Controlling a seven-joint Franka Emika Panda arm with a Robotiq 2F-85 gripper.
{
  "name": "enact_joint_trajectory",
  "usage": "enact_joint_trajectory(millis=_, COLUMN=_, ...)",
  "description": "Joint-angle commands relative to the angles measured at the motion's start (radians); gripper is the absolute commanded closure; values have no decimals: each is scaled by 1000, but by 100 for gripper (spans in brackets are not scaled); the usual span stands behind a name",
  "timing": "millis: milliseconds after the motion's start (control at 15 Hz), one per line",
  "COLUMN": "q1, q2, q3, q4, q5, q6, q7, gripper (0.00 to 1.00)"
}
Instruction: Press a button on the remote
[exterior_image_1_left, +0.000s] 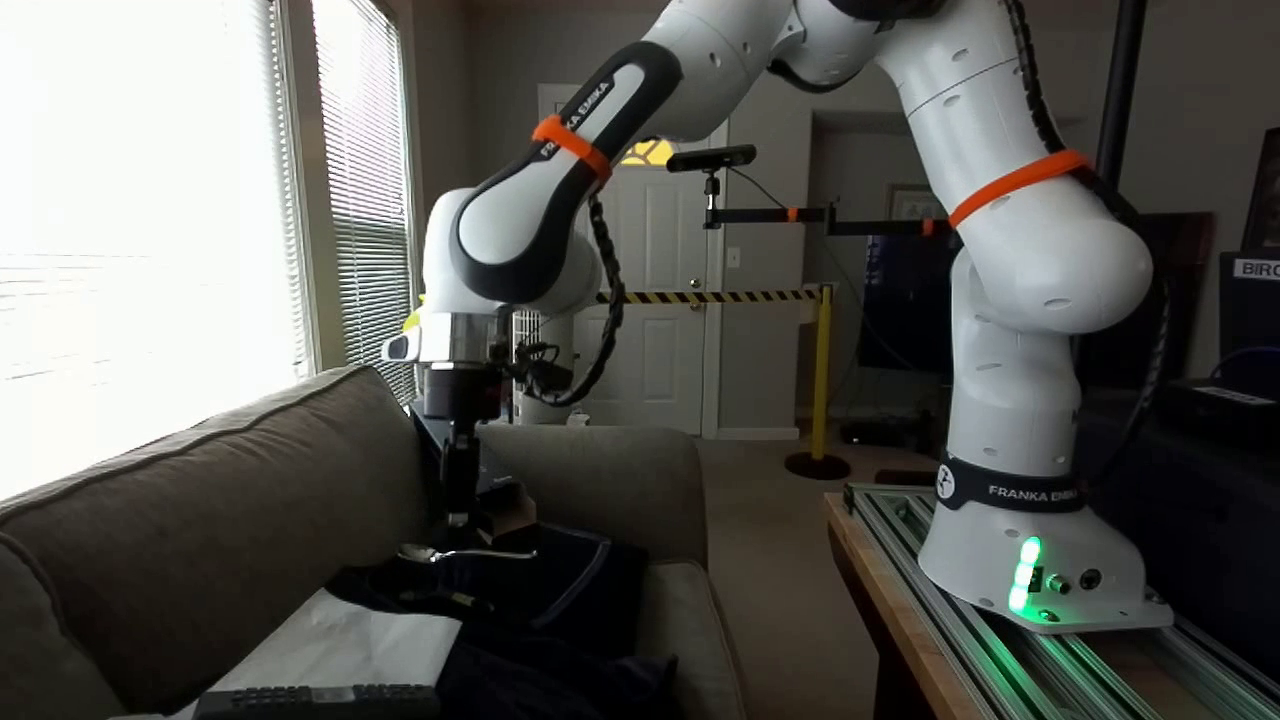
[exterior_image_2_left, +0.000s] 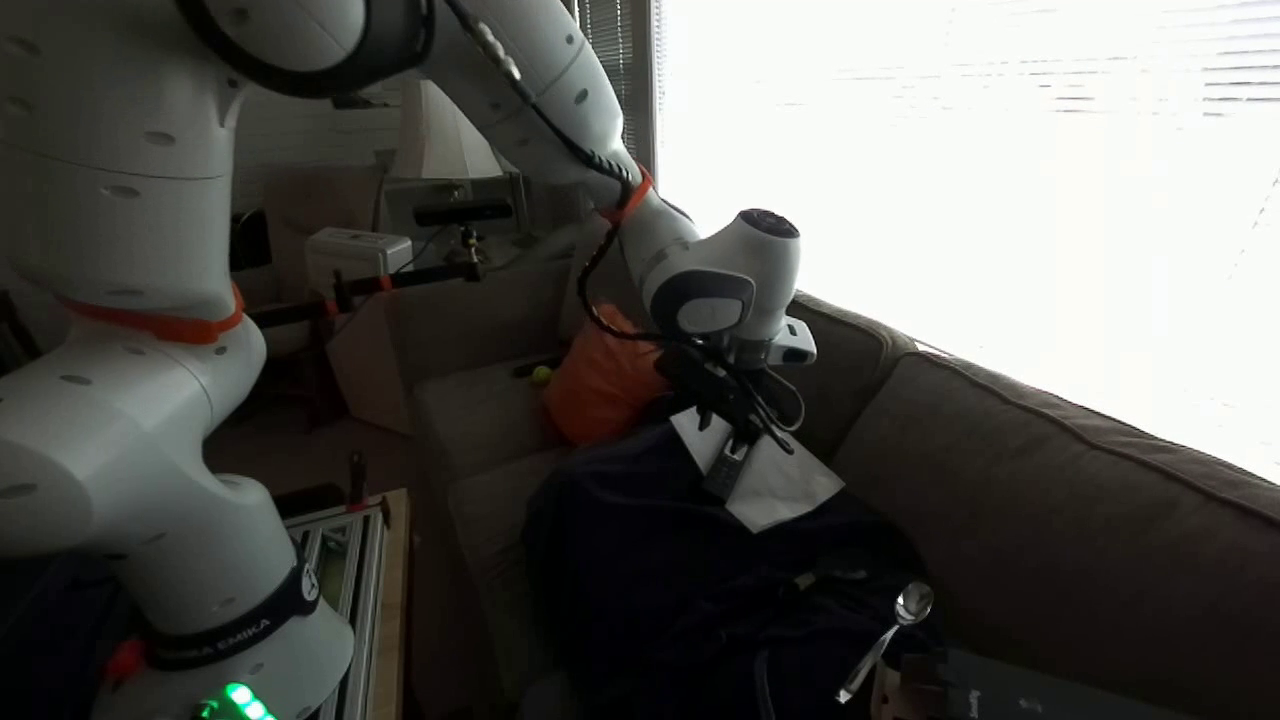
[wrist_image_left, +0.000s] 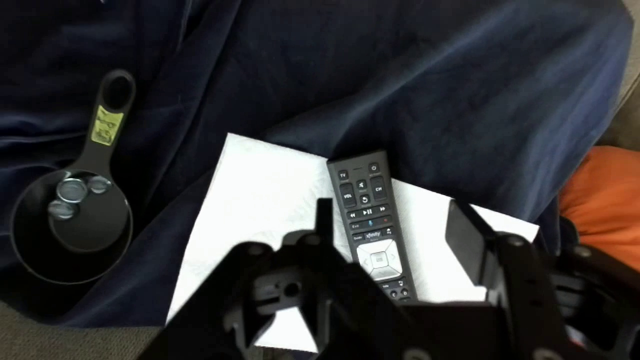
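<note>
Black jaws stand spread in the wrist view; between them, yet apart, shows the remote (wrist_image_left: 371, 225), buttons up and a little aslant, its lower end hidden. It lies on white paper (wrist_image_left: 260, 200), and that on dark blue cloth (wrist_image_left: 295, 60). At the left of this view a black pan (wrist_image_left: 102, 227) holds 3 shiny lumps (wrist_image_left: 71, 190); at the right edge is an orange bundle (wrist_image_left: 602, 200). In an exterior view the jaws hang above the cloth. Past the paper is a metal spoon (exterior_image_1_left: 470, 552); alongside runs the back of the sofa (exterior_image_1_left: 230, 480), under a bright window (exterior_image_1_left: 130, 200). Beyond stand a yellow post (exterior_image_1_left: 822, 380) with striped tape (exterior_image_1_left: 740, 297) and, farthest, a white door (exterior_image_1_left: 655, 365).
</note>
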Motion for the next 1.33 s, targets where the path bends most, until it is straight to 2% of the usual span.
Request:
enact_joint_trajectory(millis=0, q1=6, q2=-228, q3=-40, q4=-122, q5=97, q6=-133, q7=-28, gripper=7)
enact_joint_trajectory(millis=67, q1=13, q2=-278, q3=-60, q4=-139, q5=121, q6=-174, q7=-50, gripper=1)
enact_joint_trajectory(millis=333, q1=54, q2=-399, q3=-179, q4=-194, q5=182, q6=-326, q7=-186, gripper=0)
enact_joint_trajectory(millis=533, q1=74, q2=-440, q3=-273, q4=-264, q5=213, q6=-357, q7=-346, gripper=0)
enact_joint_trajectory(millis=733, q1=70, q2=-462, q3=-353, q4=-320, q5=197, q6=-319, q7=-468, gripper=0)
enact_joint_trajectory(millis=800, q1=92, q2=-425, q3=-344, q4=-265, q5=177, q6=-344, q7=-389, gripper=0)
enact_joint_trajectory(millis=933, q1=85, q2=-432, q3=-377, q4=-287, q5=177, q6=-342, q7=-444, gripper=0)
enact_joint_trajectory(millis=1267, q1=92, q2=-440, q3=-379, q4=-291, q5=177, q6=-341, q7=-452, gripper=0)
